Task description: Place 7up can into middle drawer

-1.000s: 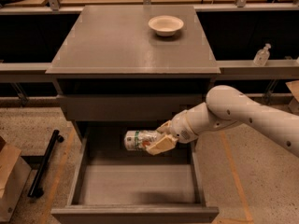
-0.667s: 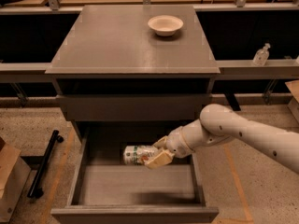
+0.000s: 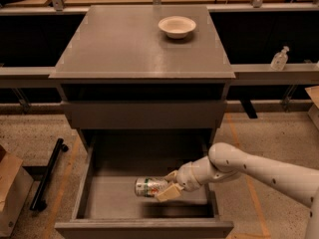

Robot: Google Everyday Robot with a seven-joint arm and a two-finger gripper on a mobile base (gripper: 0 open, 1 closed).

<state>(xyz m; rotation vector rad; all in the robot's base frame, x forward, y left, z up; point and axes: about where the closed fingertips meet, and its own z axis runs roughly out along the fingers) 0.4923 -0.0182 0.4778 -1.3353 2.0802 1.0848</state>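
Cream two-finger gripper (image 3: 168,187) clamped on small green-and-white 7up can (image 3: 148,186), can held sideways, low inside open deep grey drawer (image 3: 112,202).

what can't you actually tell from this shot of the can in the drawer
- Camera view: whether the 7up can touches the floor of the drawer or hangs just above it; the steep angle hides any gap.
- The can's right end, covered by the gripper, which is shut on it inside the drawer.
- Where the arm starts, cut off by the right edge.
- The label on the small bottle, too small to read.
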